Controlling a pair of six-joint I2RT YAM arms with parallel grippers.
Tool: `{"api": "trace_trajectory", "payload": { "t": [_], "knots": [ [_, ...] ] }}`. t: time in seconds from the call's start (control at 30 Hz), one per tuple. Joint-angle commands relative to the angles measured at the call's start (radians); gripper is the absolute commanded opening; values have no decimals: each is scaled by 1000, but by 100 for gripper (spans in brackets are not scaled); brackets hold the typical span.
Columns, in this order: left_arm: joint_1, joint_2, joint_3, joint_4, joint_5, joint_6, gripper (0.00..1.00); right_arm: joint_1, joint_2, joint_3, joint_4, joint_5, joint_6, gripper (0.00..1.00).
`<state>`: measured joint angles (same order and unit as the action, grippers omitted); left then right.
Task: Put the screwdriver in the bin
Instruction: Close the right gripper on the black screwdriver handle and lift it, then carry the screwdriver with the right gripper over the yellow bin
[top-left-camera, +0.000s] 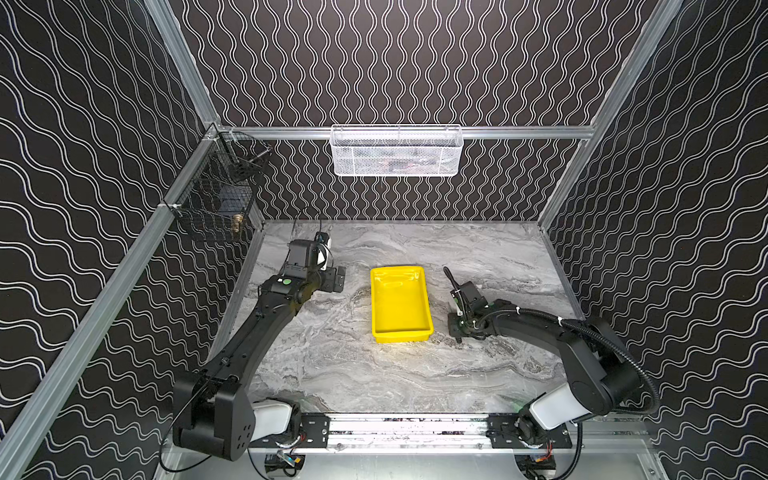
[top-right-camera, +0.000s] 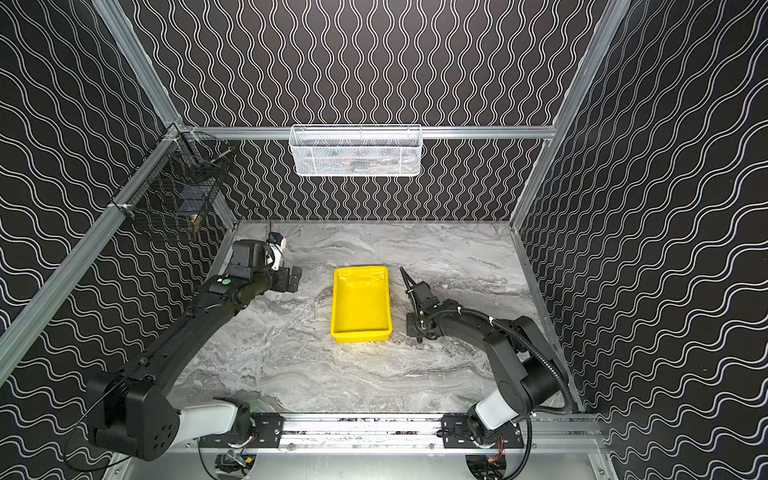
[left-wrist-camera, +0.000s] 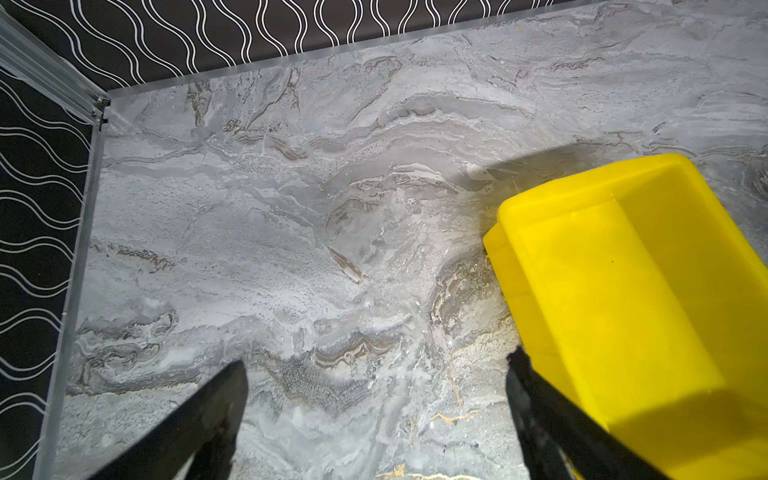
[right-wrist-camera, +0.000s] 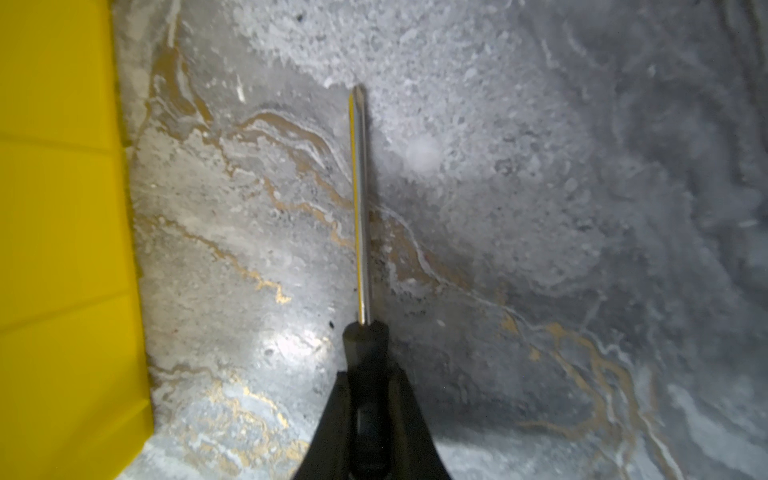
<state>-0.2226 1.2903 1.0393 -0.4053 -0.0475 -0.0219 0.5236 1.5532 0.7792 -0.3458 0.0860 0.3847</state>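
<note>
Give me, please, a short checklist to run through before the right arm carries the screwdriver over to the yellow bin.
1. Right claw shut on the screwdriver by its black handle: ok.
2. Shaft in line with the claw, not skewed: ok.
3. Screwdriver tip clear of the table: cannot tell.
4. Bin empty, nothing in the landing spot: ok.
5. Left claw open, holding nothing and apart from the bin in both top views: ok.
6. Screwdriver above the bin: not ok; it is beside the bin, on the right arm's side.
</note>
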Motion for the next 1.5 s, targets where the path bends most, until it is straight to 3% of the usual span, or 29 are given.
{"api": "trace_trajectory", "payload": {
  "t": [0.0,0.37,0.67,1.17,1.47],
  "knots": [
    [-1,1,4,6,1,-4,99,4,-20,15,-46,24,14,7],
    [-1,1,4,4,0,-10,99,4,-108,109,-166,79,-19,4],
    [-1,0,5,2,-2,-12,99,26,-143,291,-253,70,-59,4],
    [-1,-5,4,-1,-22,-7,99,265,105,539,-241,69,-72,4],
    [-1,-3,5,-4,-17,-9,99,302,238,539,-172,31,-66,3]
  ]
}}
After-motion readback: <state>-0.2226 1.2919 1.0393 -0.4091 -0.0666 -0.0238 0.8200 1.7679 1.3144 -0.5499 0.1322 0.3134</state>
